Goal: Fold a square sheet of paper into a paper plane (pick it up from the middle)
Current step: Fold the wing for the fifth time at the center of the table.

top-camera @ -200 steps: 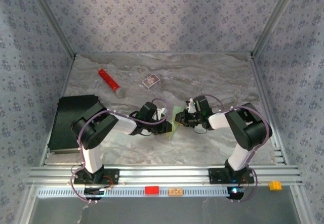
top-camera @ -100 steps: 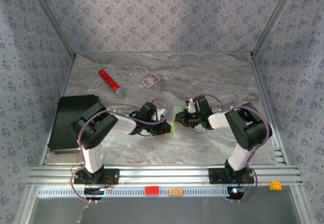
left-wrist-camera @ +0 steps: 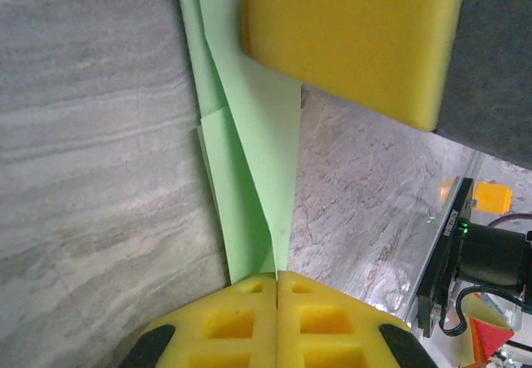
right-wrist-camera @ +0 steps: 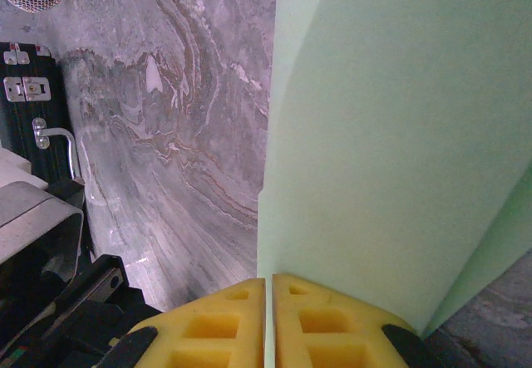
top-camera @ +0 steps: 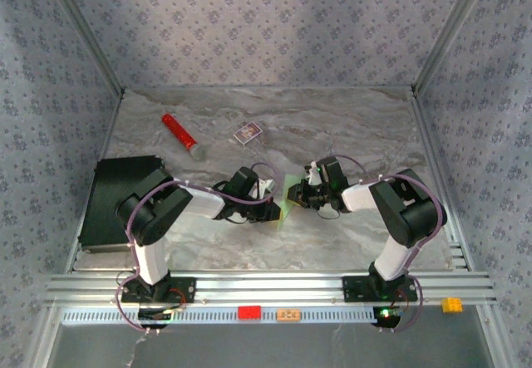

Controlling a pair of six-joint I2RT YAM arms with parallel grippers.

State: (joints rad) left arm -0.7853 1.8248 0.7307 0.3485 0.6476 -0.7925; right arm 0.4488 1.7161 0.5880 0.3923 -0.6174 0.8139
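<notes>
Your left claw (left-wrist-camera: 276,281), right of black case (top-camera: 116,198), now pinches edge of folded green sheet (left-wrist-camera: 249,135); second ago its jaws stood slightly apart. Your right claw (right-wrist-camera: 268,283), farther right of case, clamps sheet's opposite side. Sheet stands upright between them. Both grips look set, so you can likely crease next. Behind case: card box (top-camera: 247,133), red cylinder (top-camera: 178,132), unmoved.

paper: folded paper (top-camera: 287,198), pale green, plain
state: creased into long, narrow, overlapping flaps
pose: raised on edge
place: right of the red tube (top-camera: 179,134), well apart
</notes>
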